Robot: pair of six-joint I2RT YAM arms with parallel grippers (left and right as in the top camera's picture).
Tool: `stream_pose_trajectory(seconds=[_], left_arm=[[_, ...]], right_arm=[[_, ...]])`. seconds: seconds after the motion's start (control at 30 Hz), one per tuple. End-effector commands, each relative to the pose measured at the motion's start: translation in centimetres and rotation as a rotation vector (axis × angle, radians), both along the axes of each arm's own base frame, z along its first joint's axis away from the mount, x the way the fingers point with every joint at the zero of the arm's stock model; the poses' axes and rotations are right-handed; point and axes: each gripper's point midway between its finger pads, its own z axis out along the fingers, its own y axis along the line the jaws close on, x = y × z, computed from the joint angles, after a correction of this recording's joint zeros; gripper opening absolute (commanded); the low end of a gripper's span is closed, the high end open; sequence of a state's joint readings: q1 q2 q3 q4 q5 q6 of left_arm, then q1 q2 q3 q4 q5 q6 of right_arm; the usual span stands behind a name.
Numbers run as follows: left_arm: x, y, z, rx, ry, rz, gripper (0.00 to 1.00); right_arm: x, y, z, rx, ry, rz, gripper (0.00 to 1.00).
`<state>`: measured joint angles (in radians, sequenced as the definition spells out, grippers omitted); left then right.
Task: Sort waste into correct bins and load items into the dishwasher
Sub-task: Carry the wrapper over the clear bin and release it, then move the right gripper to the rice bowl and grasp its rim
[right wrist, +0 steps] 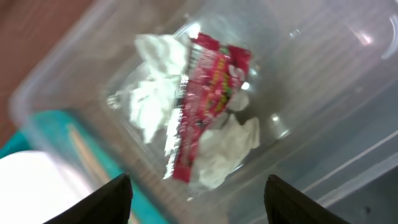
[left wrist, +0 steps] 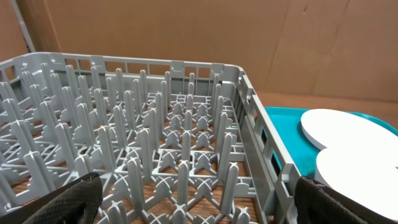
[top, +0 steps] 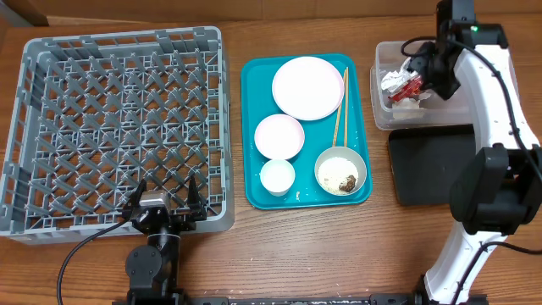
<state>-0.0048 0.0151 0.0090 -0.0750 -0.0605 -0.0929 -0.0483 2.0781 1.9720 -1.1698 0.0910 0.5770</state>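
Now the right gripper hangs spread open over the clear tub; the red-and-silver wrapper lies loose inside the tub on white paper, directly below, touching neither finger.

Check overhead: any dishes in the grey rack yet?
No, all the dishes sit on the teal tray, outside the grey rack.

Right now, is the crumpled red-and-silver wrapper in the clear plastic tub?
In. The crumpled red-and-silver wrapper lies inside the clear plastic tub, within its walls.
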Motion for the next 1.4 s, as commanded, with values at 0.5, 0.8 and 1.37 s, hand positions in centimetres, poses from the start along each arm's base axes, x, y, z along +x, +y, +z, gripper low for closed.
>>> stream_pose_trajectory(seconds=[0.5, 0.8, 1.37], left_arm=[[0.0, 0.1, 0.1, 0.026, -0.007, -0.001, 1.00], [0.0, 0.1, 0.1, 0.026, -0.007, -0.001, 1.00], [0.0, 0.1, 0.1, 0.026, -0.007, -0.001, 1.00]], right_arm=[[-9.6, 13.5, 11.2, 0.123, -0.014, 0.449, 0.70], [-12.9, 17.7, 7.4, 0.021, 0.123, 0.582, 0.70], [-17.5, 22.2, -5.4, -0.015, 0.278, 0.791, 0.53]])
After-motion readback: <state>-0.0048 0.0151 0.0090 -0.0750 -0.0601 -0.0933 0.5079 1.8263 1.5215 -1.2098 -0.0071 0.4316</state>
